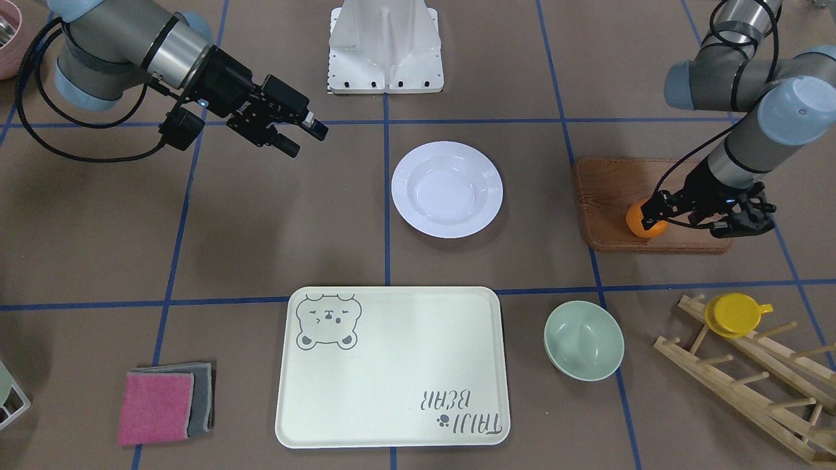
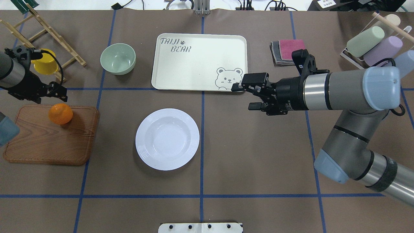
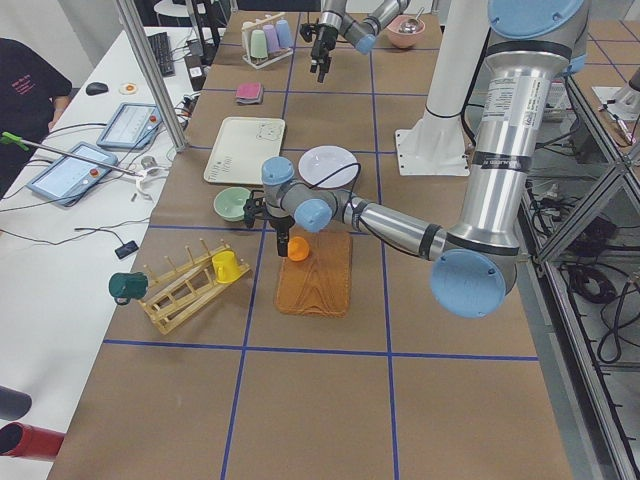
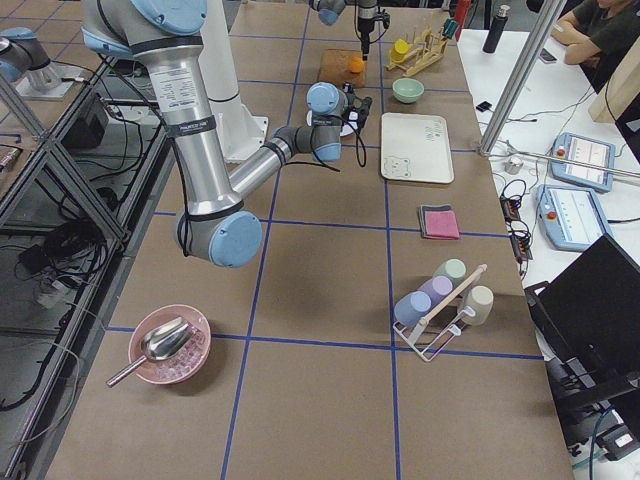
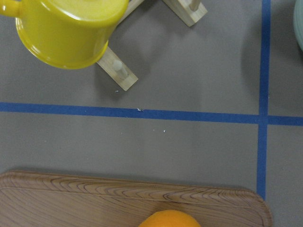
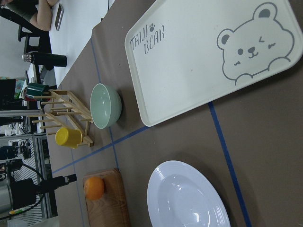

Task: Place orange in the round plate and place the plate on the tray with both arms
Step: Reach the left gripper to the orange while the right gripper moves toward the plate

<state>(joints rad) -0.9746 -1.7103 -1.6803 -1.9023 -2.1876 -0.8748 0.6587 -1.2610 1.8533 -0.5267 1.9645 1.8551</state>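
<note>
The orange (image 2: 60,113) lies on a brown wooden board (image 2: 48,139) at the robot's left; the left wrist view catches only its top (image 5: 170,220). My left gripper (image 2: 58,91) hangs open just above and beyond the orange (image 1: 640,224), not holding it. The white round plate (image 2: 167,139) sits bare at mid-table. Beyond it lies the cream bear tray (image 2: 199,61), with nothing on it. My right gripper (image 2: 245,96) hovers open above the table, right of the plate (image 1: 447,189) and near the tray's corner, holding nothing.
A pale green bowl (image 2: 117,59) stands left of the tray. A wooden peg rack (image 1: 751,378) carries a yellow cup (image 2: 45,64). Pink and grey cloths (image 2: 286,48) lie right of the tray, with a rack of cups (image 2: 372,42) further right.
</note>
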